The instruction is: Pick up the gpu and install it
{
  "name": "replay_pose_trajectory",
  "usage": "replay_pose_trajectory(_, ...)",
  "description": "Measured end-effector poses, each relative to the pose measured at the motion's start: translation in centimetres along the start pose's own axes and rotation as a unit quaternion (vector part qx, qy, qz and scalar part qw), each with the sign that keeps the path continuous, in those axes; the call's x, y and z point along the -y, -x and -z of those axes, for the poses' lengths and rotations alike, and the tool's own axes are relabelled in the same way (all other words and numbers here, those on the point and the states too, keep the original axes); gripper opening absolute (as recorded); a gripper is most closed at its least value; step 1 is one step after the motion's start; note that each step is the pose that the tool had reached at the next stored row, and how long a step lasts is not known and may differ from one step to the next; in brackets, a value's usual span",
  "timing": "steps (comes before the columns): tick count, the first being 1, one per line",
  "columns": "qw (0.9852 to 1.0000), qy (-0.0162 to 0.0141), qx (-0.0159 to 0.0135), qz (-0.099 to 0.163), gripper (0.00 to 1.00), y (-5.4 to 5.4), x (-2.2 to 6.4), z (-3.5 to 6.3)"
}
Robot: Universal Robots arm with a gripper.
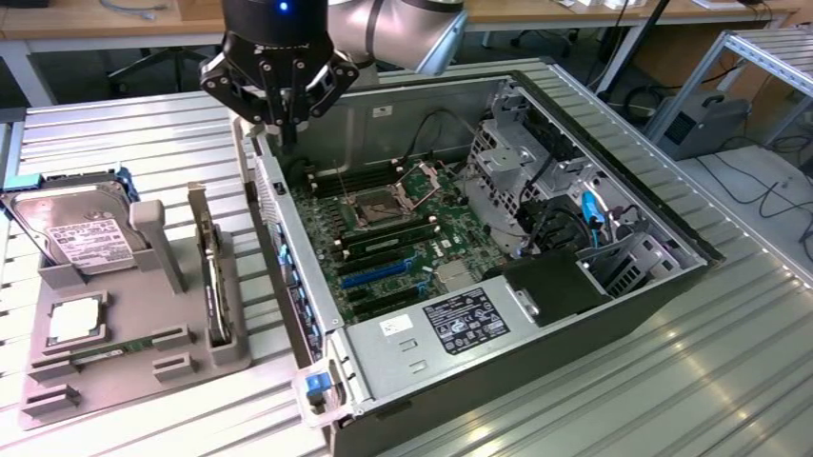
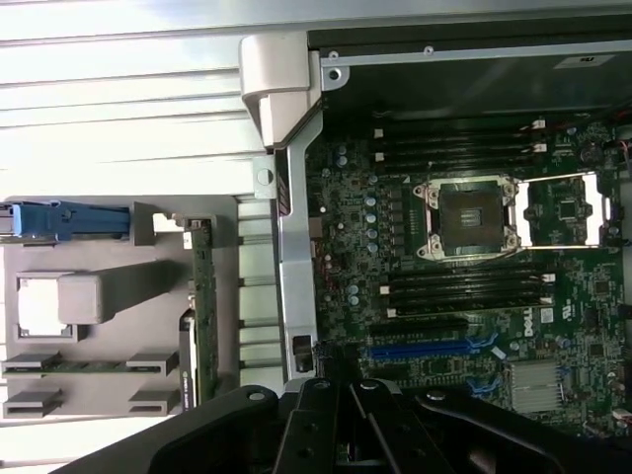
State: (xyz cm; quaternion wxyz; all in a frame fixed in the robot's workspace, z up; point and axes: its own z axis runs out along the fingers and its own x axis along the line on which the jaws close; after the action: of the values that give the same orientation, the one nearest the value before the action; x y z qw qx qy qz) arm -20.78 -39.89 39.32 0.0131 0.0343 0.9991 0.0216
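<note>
The open case [image 1: 508, 381] lies on the surface [image 1: 711, 381], with the motherboard [image 1: 394, 238] inside it. Just beside the case, on the exterior view's left, sits a holder [image 1: 133, 309]. In the holder, the gpu [image 1: 209, 276] stands on edge nearest the case, and the hard drive [image 1: 83, 243] and memory stick [image 1: 114, 349] sit farther from it.

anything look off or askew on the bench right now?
Nothing stands out. The gpu stands upright on edge in the gray holder. The computer case lies open, its CPU socket unlatched and empty, apparently by setup. The gripper, shut and empty, hangs over the case's edge.
</note>
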Motion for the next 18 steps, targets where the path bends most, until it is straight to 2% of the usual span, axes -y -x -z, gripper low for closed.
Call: replay_pose_trajectory(18,1.0000,0.0000,0.0000,0.000,0.11,-1.2,0.08,0.03)
